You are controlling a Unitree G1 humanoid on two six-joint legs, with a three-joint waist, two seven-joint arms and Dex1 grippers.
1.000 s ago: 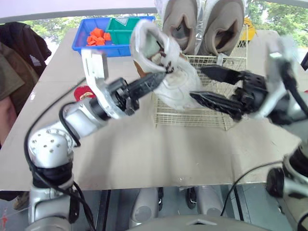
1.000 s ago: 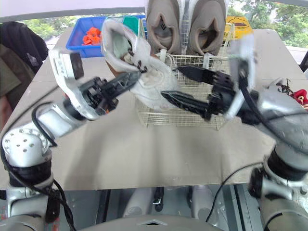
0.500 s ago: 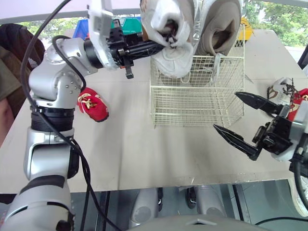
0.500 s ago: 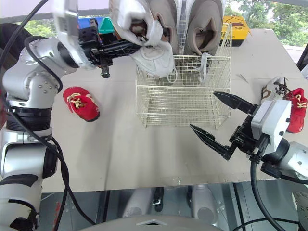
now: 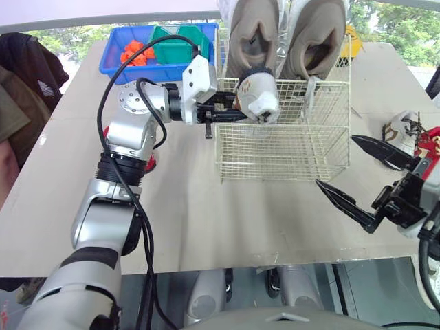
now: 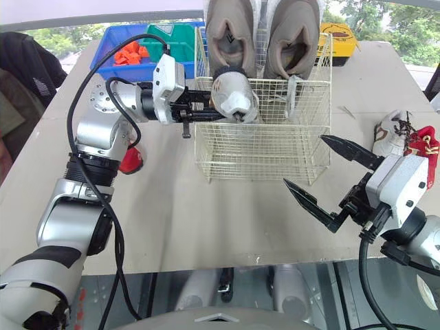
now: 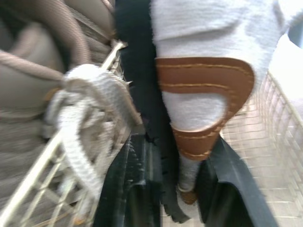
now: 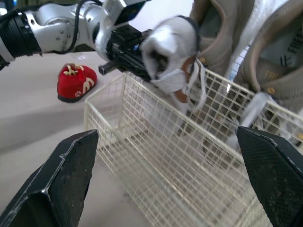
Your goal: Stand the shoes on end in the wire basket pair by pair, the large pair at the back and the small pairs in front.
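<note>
Left hand point(image 5: 236, 114) clamps white shoe point(image 5: 259, 96) at wire basket point(image 5: 282, 155); right hand point(image 5: 337, 162) wide; large pair point(image 5: 254, 34) cropped

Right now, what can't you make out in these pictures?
Large pair: upper ends cut off by the top edge, both eye views.
Left gripper: fingertips buried in the white shoe, eye views.
Red shoe: mostly behind the left arm, eye views.
Far-right shoes: cut by the side edge, left eye view.
Yellow object: behind the large pair, unidentifiable.
</note>
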